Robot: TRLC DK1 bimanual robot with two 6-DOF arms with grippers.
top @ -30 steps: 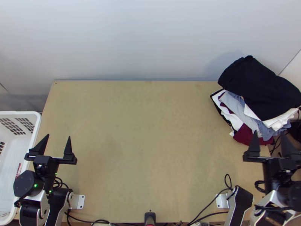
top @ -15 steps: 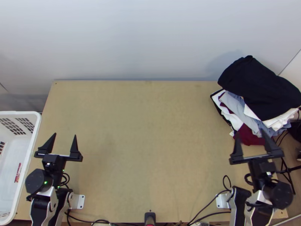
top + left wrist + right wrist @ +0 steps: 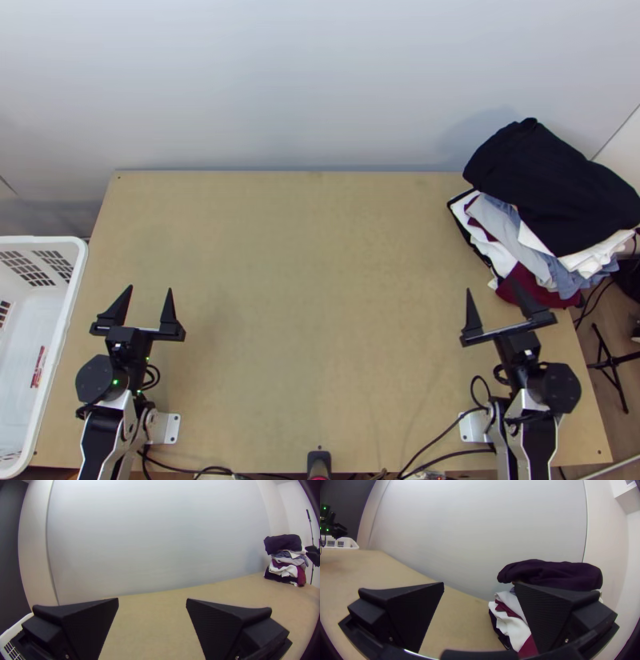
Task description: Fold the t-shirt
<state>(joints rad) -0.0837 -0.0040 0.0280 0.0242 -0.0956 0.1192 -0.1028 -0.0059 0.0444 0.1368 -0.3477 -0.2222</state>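
The left hand (image 3: 150, 288) is over the near left part of the surface (image 3: 320, 320), its two flat black fingers (image 3: 90, 626) spread wide with nothing between them. The right hand (image 3: 492, 286) is over the near right part, also spread and bare between its ribbed, wedge-shaped fingers, angled slightly toward the middle of the surface. Both hands point toward the far side.

Beyond the right hand, at the far right corner, sits a stack of clothes (image 3: 512, 232). If the t-shirt is one of its layers, I can't fairly say which. The stack's top piece, a dark garment (image 3: 552, 184), is a thick, soft fold with rounded edges; its long axis runs on a diagonal, from the far side near the wall (image 3: 280, 80) toward the near right. Under it, thinner layers lie loosely and unevenly: crumpled white cloth (image 3: 513, 628), pale grey-blue cloth and, low at the near side, maroon cloth (image 3: 524, 290).

The surface is smooth light wood, and the wall behind it is plain and pale. At the left edge stands a white plastic basket (image 3: 82, 252) with slotted sides. A black stand (image 3: 612, 362) is on the floor (image 3: 596, 400) to the right.
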